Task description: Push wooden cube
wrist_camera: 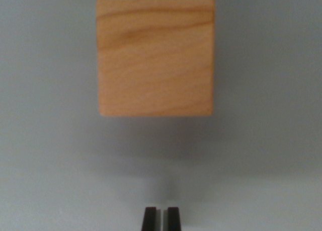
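A light wooden cube (155, 57) with visible grain fills the upper middle of the wrist view, resting on a plain grey surface (50, 155). At the bottom edge, just right of centre, my gripper (161, 218) shows as two dark fingertips (149, 218) standing side by side with only a thin slit between them. Nothing is held between them. The gripper sits below the cube in the picture, apart from it, with a band of bare grey surface and the cube's soft shadow in between.
The grey surface (271, 140) spreads to all sides of the cube. No other objects or edges show.
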Available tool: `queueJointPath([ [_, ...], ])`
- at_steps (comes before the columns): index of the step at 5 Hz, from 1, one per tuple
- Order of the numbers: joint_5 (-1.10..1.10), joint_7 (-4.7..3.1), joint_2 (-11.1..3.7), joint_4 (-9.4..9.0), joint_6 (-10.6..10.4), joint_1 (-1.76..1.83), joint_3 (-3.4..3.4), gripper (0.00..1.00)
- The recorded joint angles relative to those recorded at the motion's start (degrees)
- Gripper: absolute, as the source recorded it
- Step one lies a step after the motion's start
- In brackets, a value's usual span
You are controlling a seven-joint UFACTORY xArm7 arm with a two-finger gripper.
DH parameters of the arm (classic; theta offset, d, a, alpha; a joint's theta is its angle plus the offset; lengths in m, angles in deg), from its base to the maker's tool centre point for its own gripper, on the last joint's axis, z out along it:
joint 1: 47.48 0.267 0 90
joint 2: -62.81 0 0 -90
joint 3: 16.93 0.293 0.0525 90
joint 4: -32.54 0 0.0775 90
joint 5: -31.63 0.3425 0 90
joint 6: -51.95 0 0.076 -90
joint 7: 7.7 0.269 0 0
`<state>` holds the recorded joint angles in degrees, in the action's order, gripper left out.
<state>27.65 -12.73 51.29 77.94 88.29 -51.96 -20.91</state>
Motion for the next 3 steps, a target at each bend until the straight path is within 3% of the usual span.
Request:
queueJointPath([
  [3,0.1,0.02,-1.05,1.63,0.59,0.03,0.06,1.0],
])
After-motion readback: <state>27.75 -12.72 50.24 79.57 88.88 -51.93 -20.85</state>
